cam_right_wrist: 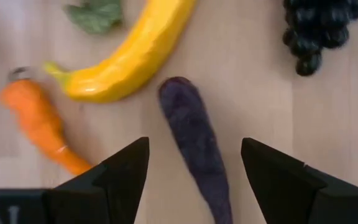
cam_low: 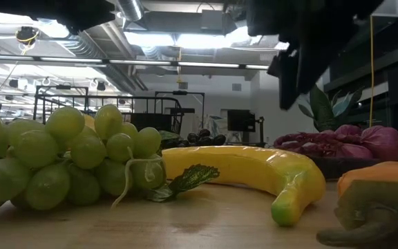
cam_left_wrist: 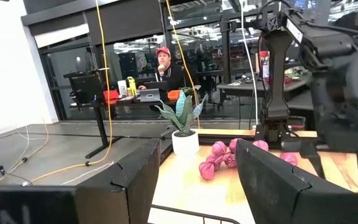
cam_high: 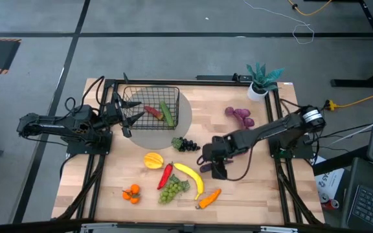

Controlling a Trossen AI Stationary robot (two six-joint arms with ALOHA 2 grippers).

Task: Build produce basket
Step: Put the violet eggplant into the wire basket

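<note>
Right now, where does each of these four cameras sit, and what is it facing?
High view: overhead, looking down on the basket, both arms showing.
Low view: at tabletop height, facing green grapes and the banana; a dark arm hangs above.
Left wrist view: on the left gripper, open, facing the potted plant and room.
Right wrist view: on the right gripper, open over a purple vegetable.
Shared: the banana shows in the high, low and right wrist views.
</note>
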